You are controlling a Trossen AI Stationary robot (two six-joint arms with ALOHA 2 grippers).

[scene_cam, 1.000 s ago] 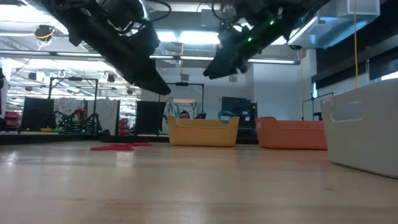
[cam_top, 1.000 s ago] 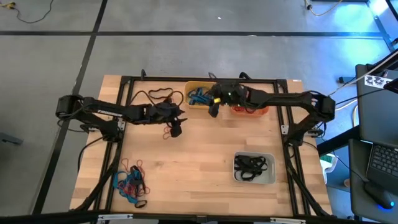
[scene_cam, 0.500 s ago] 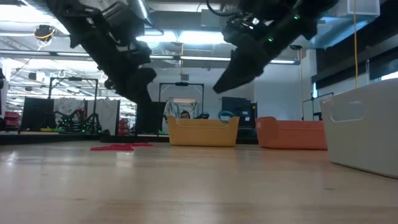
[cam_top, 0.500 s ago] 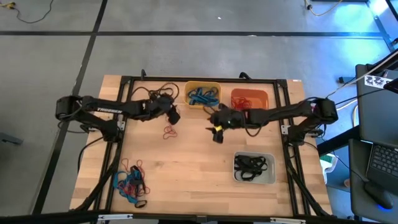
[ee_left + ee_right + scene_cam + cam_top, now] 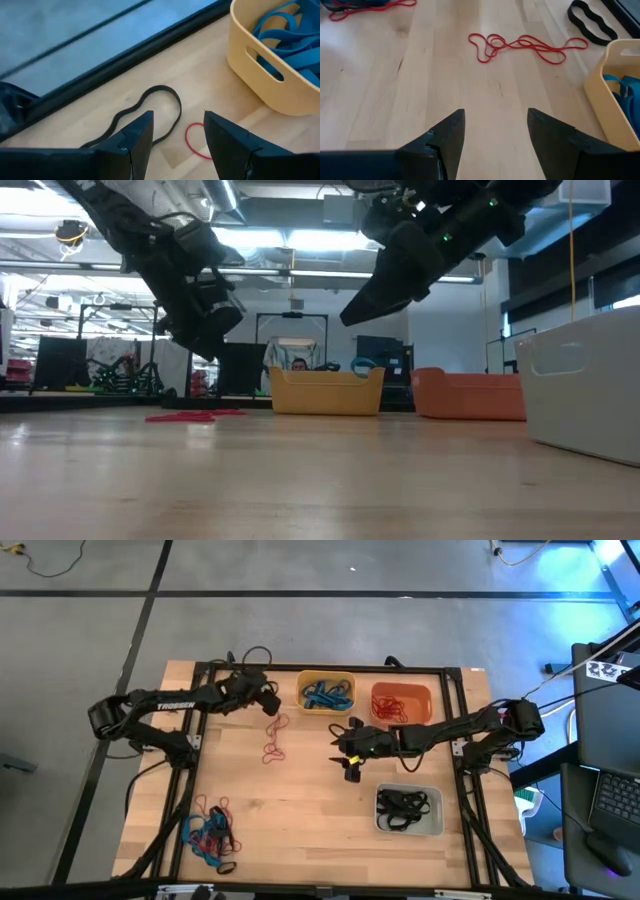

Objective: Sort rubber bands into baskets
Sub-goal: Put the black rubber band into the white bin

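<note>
the only writing i could read was the white "trossen" lettering along my left arm (image 5: 175, 700) in the high view; the baskets carried no label that i could make out.

against the earlier pictures, my left pincer (image 5: 270, 703) had drawn back from mid-table toward the far edge, and my right pincer (image 5: 350, 768) had left the yellow and orange baskets and come out over bare wood. the loose red bands (image 5: 273, 738) had stayed where they lay.

my left pincer stood open and empty, its two dark wedge-shaped fingers (image 5: 132, 145) well apart. just ahead of it lay a thin black rubber band (image 5: 150, 112) in a limp loop and part of a thin red ring (image 5: 195, 142) on the pale wood. beyond those stood the yellow basket (image 5: 260, 82), smooth matte plastic with rounded corners and a slot handle, holding flat blue bands (image 5: 287, 35).

my right pincer also stood parted and held nothing; its dark fingers (image 5: 445, 137) framed bare, light-grained tabletop (image 5: 495, 115). ahead of it the red bands lay in a tangled string of thin loops, with a thicker black wavy band (image 5: 590, 22) beyond them beside the yellow basket's corner.

behind my right pincer sat the orange basket (image 5: 425, 700) with red bands inside, and to its near side the pale grey opaque basket (image 5: 436, 827) with black bands. a mixed heap of blue, red and black bands (image 5: 210, 835) lay well apart from both pincers, at the near left of the table.
</note>
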